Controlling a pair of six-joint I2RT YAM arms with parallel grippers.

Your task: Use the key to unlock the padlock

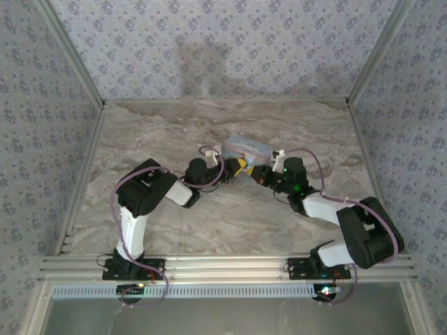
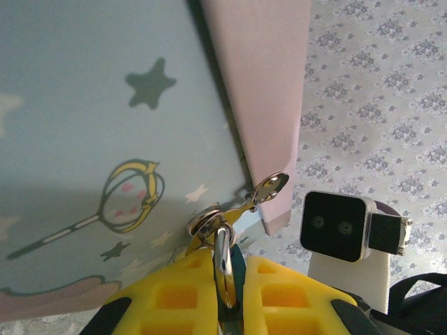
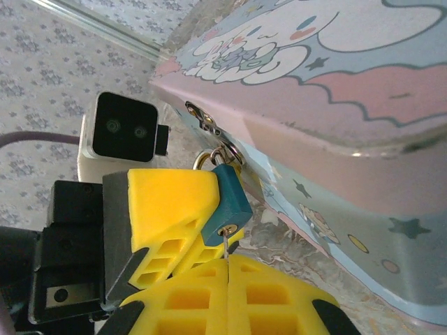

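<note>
Walls [image 1: 209, 49] papered in a small blue floral print close the cell on three sides, and a metal frame [image 1: 230, 266] runs along the near edge. Between them lies a grey-veined marble tabletop [image 1: 223, 216]. The left arm [image 1: 143, 192] and the right arm [image 1: 363, 234], both black and white with purple cables, bend inward from their bases and meet at the middle of the tabletop. Just beyond them lies a light blue box [image 1: 246, 146] with cartoon prints and pink edges. The left hand [image 2: 229, 279] has yellow fingers and is clamped on the padlock [image 3: 229, 199]. In the right wrist view one of its fingers [image 3: 167, 209] presses flat against the side of the small dark teal body, and in its own view the silver shackle stands up between its two fingers. That shackle is hooked into the silver hasp [image 2: 269, 188] at the middle of the box's near long side, so the padlock sits right against the box wall, just under the pink rim. The right arm's black-and-white wrist camera [image 2: 334, 225] shows just beside that hasp. The right hand [image 3: 228, 289] is closed on the key [image 3: 226, 250], a thin pale sliver. It rises from the seam between the hand's yellow fingers straight to the padlock's underside. Its tip meets the teal body there, but whether it sits inside the keyhole cannot be told. The two hands are almost touching, with the box wall close behind the padlock.
</note>
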